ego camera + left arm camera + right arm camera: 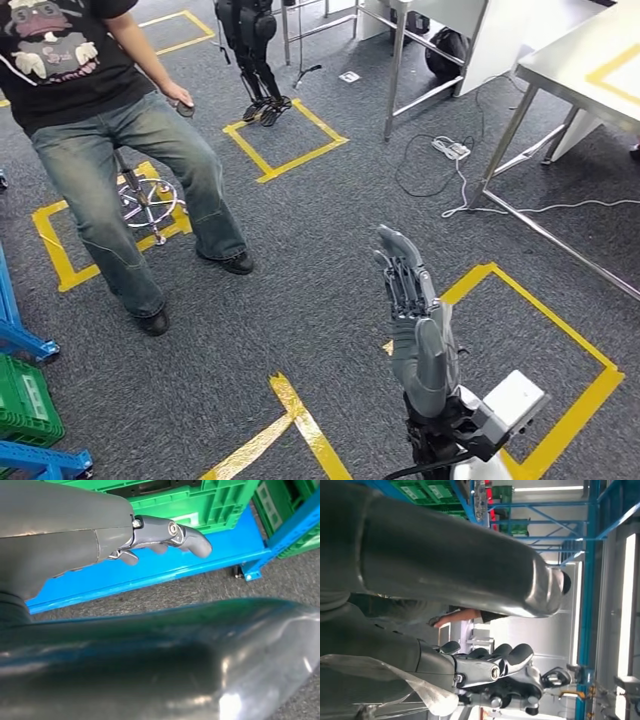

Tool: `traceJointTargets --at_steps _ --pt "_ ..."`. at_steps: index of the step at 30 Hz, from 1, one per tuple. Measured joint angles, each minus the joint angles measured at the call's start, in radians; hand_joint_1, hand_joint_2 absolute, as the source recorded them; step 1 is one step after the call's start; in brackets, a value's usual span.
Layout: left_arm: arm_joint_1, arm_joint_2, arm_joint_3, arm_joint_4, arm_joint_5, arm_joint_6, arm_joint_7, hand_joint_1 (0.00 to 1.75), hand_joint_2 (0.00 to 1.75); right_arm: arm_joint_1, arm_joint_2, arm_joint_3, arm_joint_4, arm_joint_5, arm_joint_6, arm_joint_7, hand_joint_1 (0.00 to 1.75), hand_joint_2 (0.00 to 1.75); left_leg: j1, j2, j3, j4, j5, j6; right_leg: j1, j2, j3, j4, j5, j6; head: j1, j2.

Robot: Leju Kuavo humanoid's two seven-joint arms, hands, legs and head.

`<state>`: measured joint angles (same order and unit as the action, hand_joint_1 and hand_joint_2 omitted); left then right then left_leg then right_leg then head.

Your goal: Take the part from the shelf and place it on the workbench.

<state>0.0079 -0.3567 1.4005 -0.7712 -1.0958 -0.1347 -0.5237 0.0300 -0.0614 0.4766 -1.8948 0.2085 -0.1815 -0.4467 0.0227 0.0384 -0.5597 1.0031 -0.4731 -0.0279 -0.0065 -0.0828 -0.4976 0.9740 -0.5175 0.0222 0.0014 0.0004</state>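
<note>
My right hand (415, 320) is raised over the carpet at the lower middle of the head view, fingers straight and pointing away from me, thumb apart, nothing in it. The right wrist view has the same hand (486, 670) with its fingers (516, 655) stretched out and bare. My left hand (113, 535) hangs close to the blue shelf beam (158, 570) and a green crate (196, 505); its fingers are loosely extended and hold nothing. The blue shelf frame (23, 345) with a green crate (26, 400) stands at my far left. A white workbench (581, 70) is at the upper right.
A person (113, 130) in jeans sits on a stool (147, 200) at the upper left, feet on the carpet. Another robot's legs (256, 60) stand in a yellow tape square. A power strip (450, 150) with cables lies by the table legs (498, 150).
</note>
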Motion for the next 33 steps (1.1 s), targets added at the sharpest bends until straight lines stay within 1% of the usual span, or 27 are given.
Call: traceJointTargets --at_steps 2,3,4,6,8,9,10,11,12,13,14,15,16,18,19,21,22,23,24,25,26,27,28,29,30,31,33 --pt "0.001 -0.001 0.001 -0.001 0.000 0.000 0.000 0.00 0.00 -0.002 0.000 0.001 0.000 0.000 0.000 0.000 0.00 0.00 -0.004 -0.015 -0.004 0.003 -0.001 0.017 -0.001 -0.008 0.006 -0.001 -0.002 0.009 0.003 0.000" --pt "0.002 -0.001 0.002 -0.001 0.000 0.000 0.000 0.00 0.00 -0.003 0.000 0.002 0.000 0.000 0.000 0.000 0.00 0.00 -0.005 -0.021 -0.006 0.002 0.001 0.024 -0.004 -0.005 0.007 0.002 -0.006 0.015 0.003 0.000" --pt "0.002 -0.001 0.003 -0.002 0.000 0.000 0.000 0.00 0.00 -0.004 0.000 0.002 0.000 0.000 0.000 0.000 0.00 0.00 -0.005 -0.028 -0.008 0.002 0.002 0.030 -0.006 0.009 0.002 0.017 -0.020 0.019 0.004 0.000" --pt "0.001 -0.002 0.003 -0.003 0.000 0.000 0.000 0.00 0.00 -0.005 0.000 0.003 0.000 0.000 0.000 0.000 0.00 0.00 -0.006 -0.041 -0.011 0.000 0.006 0.041 -0.008 0.051 -0.046 0.113 -0.077 0.023 0.007 0.000" --pt "-0.001 -0.002 0.003 -0.003 0.000 0.000 0.000 0.00 0.00 -0.004 0.000 0.003 0.000 0.000 0.000 0.000 0.00 0.00 -0.013 -0.058 -0.015 0.001 0.007 0.048 -0.006 0.075 -0.119 0.256 -0.135 0.018 0.010 0.000" --pt "-0.001 -0.001 0.003 -0.003 0.000 0.000 0.000 0.00 0.00 -0.003 0.000 0.003 0.001 0.000 0.000 0.000 0.00 0.00 -0.017 -0.068 -0.016 0.001 0.008 0.051 -0.004 0.078 -0.144 0.299 -0.142 0.013 0.011 0.000" --pt "-0.001 -0.001 0.003 -0.003 0.000 0.000 0.000 0.00 0.00 -0.003 0.000 0.003 0.002 0.000 0.000 0.000 0.00 0.00 -0.021 -0.079 -0.017 0.001 0.009 0.052 -0.001 0.080 -0.152 0.304 -0.128 0.006 0.011 0.000" --pt "-0.001 -0.001 0.003 -0.003 0.000 0.000 0.000 0.00 0.00 -0.004 0.000 0.003 0.002 0.000 0.000 0.000 0.00 0.00 -0.024 -0.091 -0.015 0.001 0.009 0.052 0.003 0.084 -0.140 0.270 -0.096 -0.003 0.011 0.000" --pt "-0.002 -0.001 0.003 -0.003 0.000 0.000 0.000 0.00 0.00 -0.005 0.000 0.003 0.003 0.000 0.000 0.000 0.00 0.00 -0.027 -0.103 -0.014 0.001 0.009 0.053 0.008 0.095 -0.113 0.205 -0.053 -0.013 0.011 0.000" --pt "-0.002 -0.001 0.003 -0.003 0.000 0.000 0.000 0.00 0.00 -0.007 0.000 0.003 0.003 0.000 0.000 0.000 0.00 0.00 -0.028 -0.114 -0.013 0.001 0.010 0.052 0.012 0.116 -0.082 0.136 -0.020 -0.024 0.010 0.000" --pt "-0.003 -0.002 0.003 -0.003 0.000 -0.001 0.000 0.00 0.00 -0.009 0.000 0.003 0.003 0.000 0.000 0.000 0.00 0.00 -0.028 -0.124 -0.014 0.002 0.010 0.051 0.015 0.135 -0.055 0.076 0.003 -0.033 0.009 0.000" --pt "-0.004 -0.002 0.003 -0.003 -0.001 -0.001 0.000 0.00 0.00 -0.010 0.000 0.003 0.003 0.000 0.000 0.000 0.00 0.00 -0.026 -0.133 -0.018 0.002 0.012 0.048 0.018 0.150 -0.037 0.038 0.012 -0.040 0.009 0.000" --pt "-0.005 -0.003 0.003 -0.004 -0.001 -0.002 0.000 0.00 0.00 -0.011 0.000 0.003 0.003 0.000 0.000 0.000 0.00 0.00 -0.023 -0.141 -0.022 0.002 0.015 0.043 0.020 0.156 -0.029 0.023 0.010 -0.043 0.009 0.000" --pt "-0.004 -0.002 0.004 -0.004 -0.002 -0.002 0.000 0.00 0.00 -0.012 0.000 0.003 0.003 0.000 0.000 0.000 0.00 0.00 -0.020 -0.157 -0.030 0.002 0.020 0.033 0.020 0.139 -0.022 0.010 0.015 -0.043 0.011 0.000" --pt "-0.003 -0.001 0.004 -0.005 -0.002 -0.002 0.000 0.00 0.00 -0.012 0.000 0.003 0.003 0.000 0.000 0.000 0.00 0.00 -0.021 -0.152 -0.034 0.010 0.015 0.028 0.018 0.128 -0.017 0.001 0.019 -0.042 0.012 0.000" --pt "-0.004 0.001 0.004 -0.006 -0.002 -0.002 0.000 0.00 0.00 -0.013 0.000 0.003 0.003 0.000 0.000 0.000 0.00 0.00 -0.023 -0.110 -0.068 0.084 -0.030 0.020 0.012 0.100 -0.008 -0.013 0.025 -0.042 0.008 0.000" --pt "-0.005 0.002 0.004 -0.007 -0.002 -0.002 0.000 0.00 0.00 -0.012 0.000 0.003 0.003 0.000 0.000 0.000 0.00 0.00 -0.023 -0.083 -0.098 0.147 -0.063 0.015 0.013 0.086 -0.005 -0.015 0.024 -0.043 0.007 0.000" --pt "-0.007 0.003 0.004 -0.007 -0.002 -0.002 0.000 0.00 0.00 -0.011 0.000 0.003 0.003 0.000 0.000 0.000 0.00 0.00 -0.020 -0.066 -0.129 0.212 -0.092 0.009 0.013 0.072 -0.005 -0.015 0.022 -0.044 0.005 0.000" --pt "-0.007 0.003 0.004 -0.007 -0.002 -0.002 0.000 0.00 0.00 -0.010 0.000 0.003 0.003 0.000 0.000 0.001 0.00 0.00 -0.017 -0.058 -0.149 0.256 -0.106 0.004 0.013 0.059 -0.004 -0.014 0.021 -0.044 0.005 0.000" --pt "-0.006 0.004 0.004 -0.007 -0.002 -0.002 0.000 0.00 0.00 -0.010 0.000 0.003 0.003 0.000 0.000 0.001 0.00 0.00 -0.014 -0.052 -0.154 0.268 -0.102 0.000 0.013 0.045 -0.004 -0.013 0.018 -0.043 0.005 0.000" --pt "-0.005 0.005 0.004 -0.007 -0.002 -0.002 0.000 0.00 0.00 -0.010 0.000 0.003 0.003 0.000 0.000 0.001 0.00 0.00 -0.011 -0.047 -0.138 0.240 -0.079 -0.004 0.012 0.033 -0.002 -0.012 0.016 -0.041 0.005 0.000" --pt "-0.004 0.006 0.004 -0.008 -0.002 -0.002 0.000 0.00 0.00 -0.010 0.000 0.004 0.003 0.000 0.000 0.001 0.00 0.00 -0.009 -0.036 -0.105 0.180 -0.045 -0.006 0.010 0.022 0.000 -0.010 0.012 -0.037 0.005 0.000" --pt "-0.004 0.006 0.005 -0.008 -0.002 -0.002 0.000 0.00 0.00 -0.011 0.000 0.004 0.003 0.000 0.000 0.001 0.00 0.00 -0.009 -0.015 -0.068 0.110 -0.018 -0.007 0.011 0.011 0.003 -0.007 0.008 -0.032 0.005 0.000" --pt "-0.005 0.006 0.005 -0.008 -0.002 -0.002 0.000 0.00 0.00 -0.011 0.000 0.003 0.003 0.000 0.000 0.001 0.00 0.00 -0.010 0.000 -0.038 0.053 0.002 -0.003 0.012 0.002 0.002 -0.003 0.002 -0.027 0.004 0.000" --pt "-0.005 0.006 0.005 -0.008 -0.002 -0.002 0.000 0.00 0.00 -0.012 0.000 0.003 0.003 0.000 0.000 0.001 0.00 0.00 -0.013 0.012 -0.019 0.018 0.010 0.003 0.015 -0.006 0.004 0.001 -0.003 -0.021 0.005 0.000" --pt "-0.004 0.006 0.005 -0.008 -0.002 -0.002 0.000 0.00 0.00 -0.013 0.000 0.003 0.003 0.000 -0.001 0.001 0.00 0.00 -0.016 0.015 -0.014 0.006 0.008 0.010 0.017 -0.013 0.005 0.003 -0.007 -0.017 0.006 0.000" --pt "-0.002 0.006 0.005 -0.008 -0.002 -0.002 0.000 0.00 0.00 -0.014 0.000 0.004 0.003 0.000 -0.001 0.000 0.00 0.00 -0.016 -0.004 -0.017 0.004 0.009 0.025 0.016 -0.020 0.009 0.004 -0.013 -0.007 0.007 0.000"
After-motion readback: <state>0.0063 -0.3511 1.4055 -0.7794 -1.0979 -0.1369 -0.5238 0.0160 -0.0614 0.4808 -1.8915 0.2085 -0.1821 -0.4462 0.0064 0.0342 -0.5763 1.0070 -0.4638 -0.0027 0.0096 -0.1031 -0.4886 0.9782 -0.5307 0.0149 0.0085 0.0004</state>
